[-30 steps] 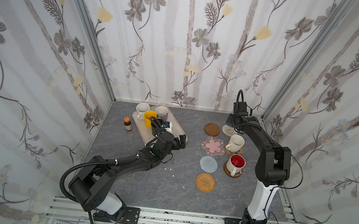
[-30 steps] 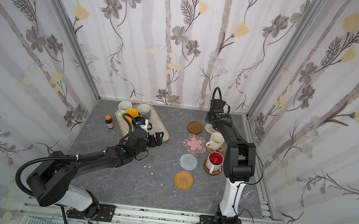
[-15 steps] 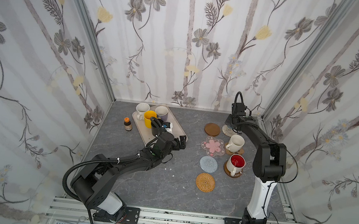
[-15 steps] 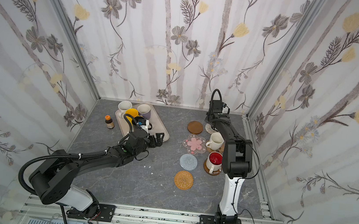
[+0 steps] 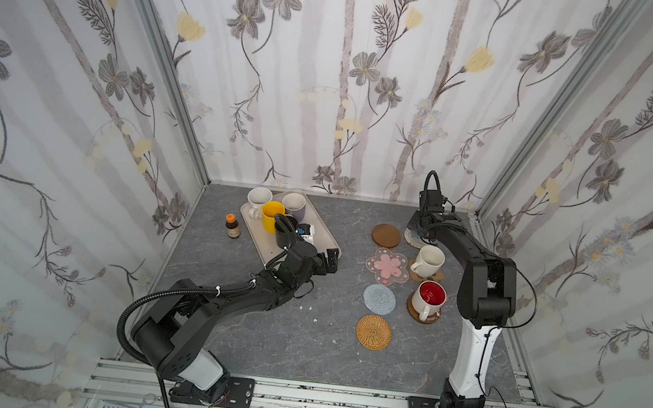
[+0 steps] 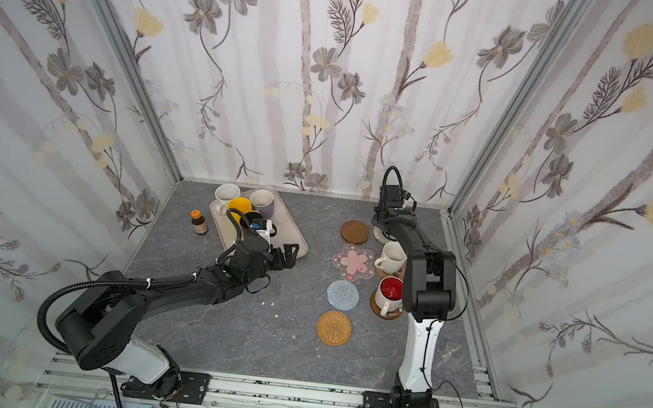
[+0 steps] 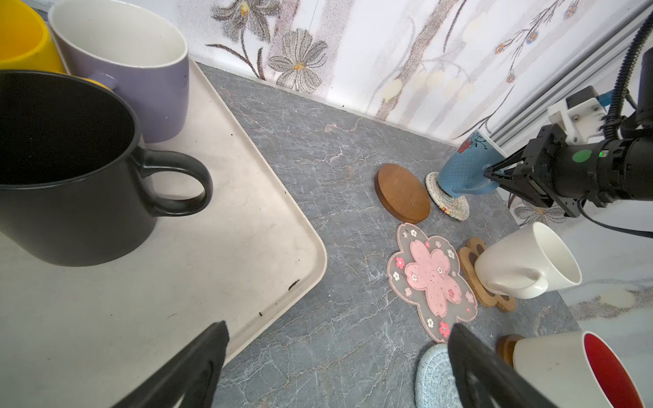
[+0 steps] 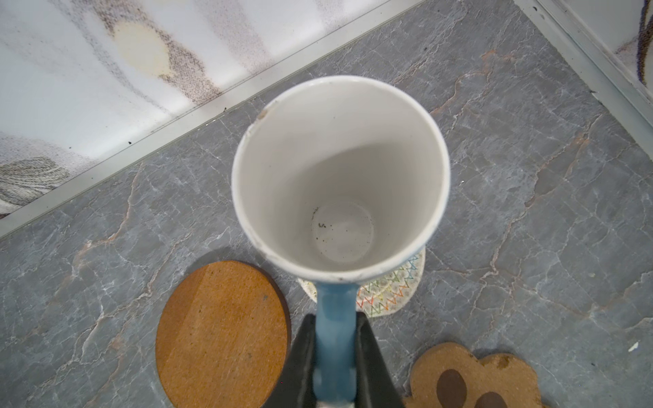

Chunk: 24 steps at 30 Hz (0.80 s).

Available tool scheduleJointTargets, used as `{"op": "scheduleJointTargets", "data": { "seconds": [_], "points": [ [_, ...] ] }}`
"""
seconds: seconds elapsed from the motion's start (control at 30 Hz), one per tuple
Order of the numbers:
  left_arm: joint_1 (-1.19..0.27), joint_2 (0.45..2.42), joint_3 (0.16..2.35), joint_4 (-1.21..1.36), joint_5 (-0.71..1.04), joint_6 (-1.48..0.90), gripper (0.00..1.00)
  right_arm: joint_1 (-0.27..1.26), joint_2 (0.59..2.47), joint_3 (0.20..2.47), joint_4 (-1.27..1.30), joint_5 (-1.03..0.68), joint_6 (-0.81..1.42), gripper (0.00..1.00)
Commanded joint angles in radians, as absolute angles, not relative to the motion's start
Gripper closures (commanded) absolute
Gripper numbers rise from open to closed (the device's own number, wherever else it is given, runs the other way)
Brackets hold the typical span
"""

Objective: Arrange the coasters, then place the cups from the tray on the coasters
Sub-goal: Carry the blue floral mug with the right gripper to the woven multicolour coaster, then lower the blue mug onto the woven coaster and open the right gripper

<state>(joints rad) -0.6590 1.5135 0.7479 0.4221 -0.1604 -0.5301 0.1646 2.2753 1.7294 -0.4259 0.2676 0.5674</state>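
I count seven mugs, seven coasters, one tray and one small bottle.

The tray [image 7: 212,247] holds four mugs: the white mug [image 5: 259,199] at its far corner, the lavender mug [image 5: 294,205], the yellow mug [image 5: 272,216] and the black mug [image 7: 67,169].

Three mugs stand on coasters on the right side of the table [image 5: 280,342]. The blue mug [image 7: 463,169] is on the woven coaster [image 7: 452,206]. A second white mug [image 5: 429,260] is on the paw coaster [image 7: 471,247]. The red-lined mug [image 5: 429,298] is on the amber disc [image 7: 506,348].

Four coasters lie bare: the wood disc [image 5: 386,235], the blossom coaster [image 5: 387,265], the crochet coaster [image 5: 379,299] and the rattan coaster [image 5: 374,332]. The bottle [image 5: 232,225] stands on the table just left of the tray.

My right gripper [image 8: 334,325] is clenched on the blue mug's handle [image 8: 334,300]. The mug's inside is white, with a few dark specks at the bottom.

My left gripper [image 7: 335,335] is released and spread wide. It hangs at the tray's near right corner, one jaw over the tray and one over the table beside the crochet coaster.
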Motion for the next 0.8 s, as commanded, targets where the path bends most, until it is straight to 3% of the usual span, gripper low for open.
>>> {"op": "scheduleJointTargets", "data": {
  "seconds": [0.0,0.2,0.37,0.77],
  "points": [
    [-0.657,1.516,0.744,0.454,-0.16,-0.534,0.0,0.163,2.284,1.737,-0.356,0.269,0.588,1.0],
    [-0.654,1.507,0.738,0.456,-0.16,-0.533,0.0,0.164,2.271,1.721,-0.352,0.252,0.592,0.98],
    [-0.655,1.505,0.736,0.456,-0.16,-0.536,0.0,0.164,2.252,1.695,-0.339,0.243,0.589,0.81],
    [-0.654,1.475,0.709,0.456,-0.172,-0.538,0.0,0.166,2.23,1.657,-0.333,0.242,0.586,0.55]
  ]
}}
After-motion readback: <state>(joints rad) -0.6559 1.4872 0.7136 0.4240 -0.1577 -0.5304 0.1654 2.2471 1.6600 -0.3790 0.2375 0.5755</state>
